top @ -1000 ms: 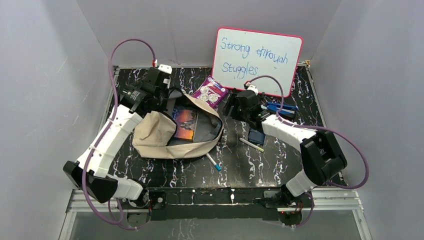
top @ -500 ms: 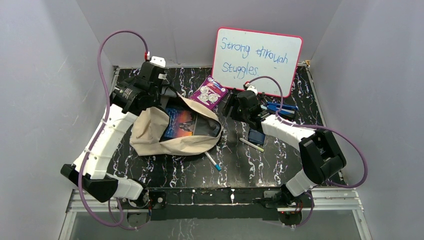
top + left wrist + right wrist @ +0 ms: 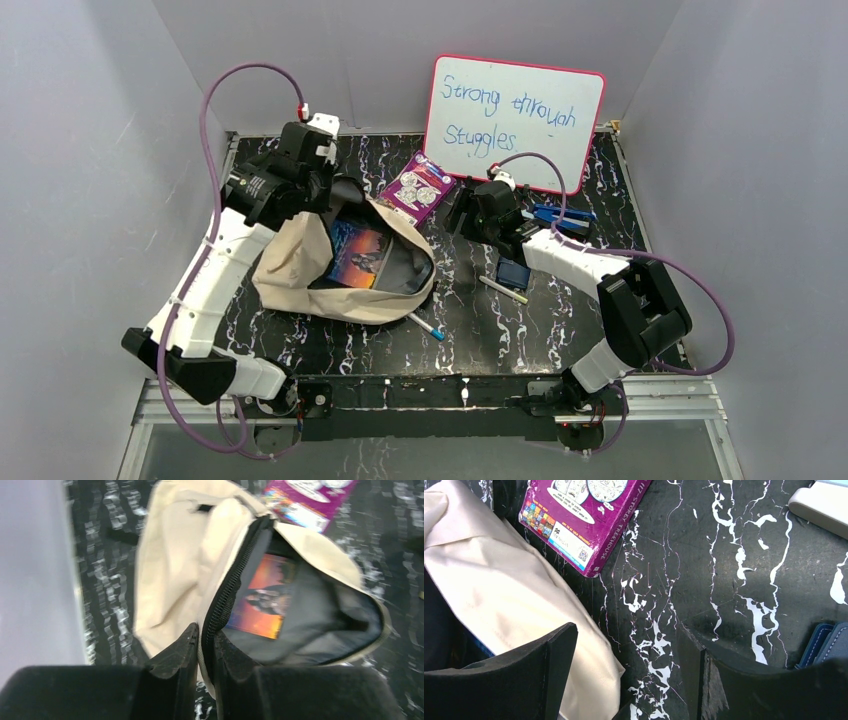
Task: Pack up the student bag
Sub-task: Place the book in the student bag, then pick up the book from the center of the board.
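The beige student bag (image 3: 290, 270) lies open on the left of the black marble table, with an orange-and-purple book (image 3: 355, 252) inside its grey lining. My left gripper (image 3: 322, 195) is shut on the bag's zipper rim (image 3: 235, 575) at the far-left corner of the opening and holds it up; the wrist view shows the rim pinched at the gripper (image 3: 205, 635) and the book (image 3: 265, 600) inside. My right gripper (image 3: 462, 212) is open and empty just right of the bag; in its wrist view (image 3: 629, 650) it hangs over bare table beside the bag's cloth (image 3: 499, 595).
A purple book (image 3: 420, 185) lies behind the bag, also in the right wrist view (image 3: 579, 510). A whiteboard (image 3: 515, 120) leans at the back. Blue items (image 3: 560, 217), a small blue case (image 3: 513, 272), a marker (image 3: 503, 290) and a pen (image 3: 425, 325) lie to the right and front.
My left gripper has lifted the bag's rim, so the opening stands wider and the bag has shifted slightly left. The right arm has not moved.
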